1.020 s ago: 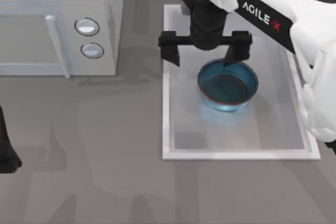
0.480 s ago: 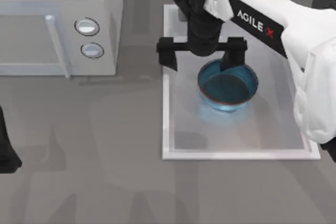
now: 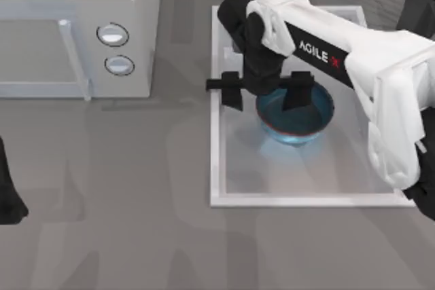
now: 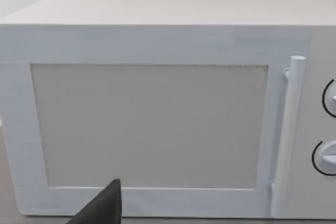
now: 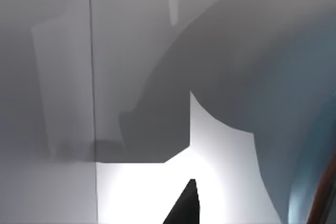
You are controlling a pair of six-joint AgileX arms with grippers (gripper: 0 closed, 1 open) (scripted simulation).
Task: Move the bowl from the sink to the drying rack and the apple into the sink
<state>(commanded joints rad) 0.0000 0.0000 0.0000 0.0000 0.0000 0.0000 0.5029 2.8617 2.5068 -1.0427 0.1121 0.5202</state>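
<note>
Our left arm (image 3: 8,195) sits parked at the tabletop's left edge. A microwave (image 3: 75,32) stands left of the sink (image 3: 219,168). Our right end effector (image 3: 264,94), fingers spread wide, straddles the left rim of the bowl (image 3: 299,123) inside the sink.

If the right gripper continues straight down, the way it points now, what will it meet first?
Most likely the bowl. The right gripper is open above the sink, one finger over the bowl's inside and the other outside its left edge, so the rim sits between them. Depth is unclear.
</note>
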